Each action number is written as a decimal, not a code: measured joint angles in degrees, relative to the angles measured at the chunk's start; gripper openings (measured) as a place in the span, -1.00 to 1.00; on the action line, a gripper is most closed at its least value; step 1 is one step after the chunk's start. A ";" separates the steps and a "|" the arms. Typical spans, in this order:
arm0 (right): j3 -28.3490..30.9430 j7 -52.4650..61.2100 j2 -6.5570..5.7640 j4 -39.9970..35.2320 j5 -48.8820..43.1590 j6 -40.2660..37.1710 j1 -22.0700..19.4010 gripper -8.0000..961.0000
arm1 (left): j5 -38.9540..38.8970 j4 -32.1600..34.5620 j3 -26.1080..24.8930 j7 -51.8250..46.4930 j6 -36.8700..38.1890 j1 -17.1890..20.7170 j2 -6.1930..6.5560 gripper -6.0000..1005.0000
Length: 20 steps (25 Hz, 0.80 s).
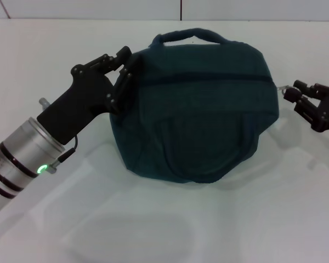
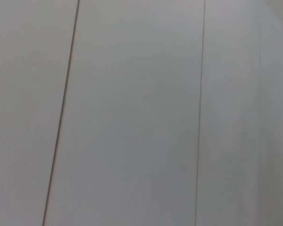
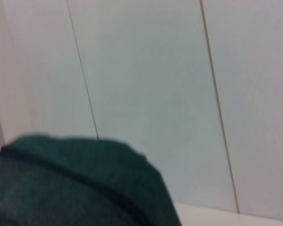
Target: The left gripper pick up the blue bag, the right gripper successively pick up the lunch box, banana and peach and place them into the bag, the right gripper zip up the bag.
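Left gripper (image 1: 122,70) pinches the bag (image 1: 194,109) at its left end on the table (image 1: 153,230); right gripper (image 1: 294,93), at the bag's right end, holds the zip pull (image 1: 281,87). Left wrist view: bare wall. Right wrist view: bag (image 3: 75,183) below. Brace firmly; finish the pull straight.

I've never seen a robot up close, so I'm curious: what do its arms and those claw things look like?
The left arm is a silver metal cylinder with dark bands, a glowing green light and a thin black cable. It ends in a matte black wedge-shaped housing carrying the left gripper, made of black hinged bars with small bolts. The right gripper is the same black linkage design; little of its arm shows.
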 joint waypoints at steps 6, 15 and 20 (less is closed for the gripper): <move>0.66 0.47 -0.45 -0.40 0.04 -2.69 -0.41 -0.40 | 0.03 0.10 0.02 -2.62 2.55 1.73 0.26 -0.43; 1.09 5.79 -3.42 -0.45 -4.52 -8.68 0.06 0.18 | 0.06 0.31 -1.47 -5.41 10.16 3.76 1.19 0.12; 3.75 5.29 -3.79 -1.23 -4.78 -17.11 -1.38 0.32 | 1.09 0.30 -1.12 -5.77 14.15 4.09 1.38 0.39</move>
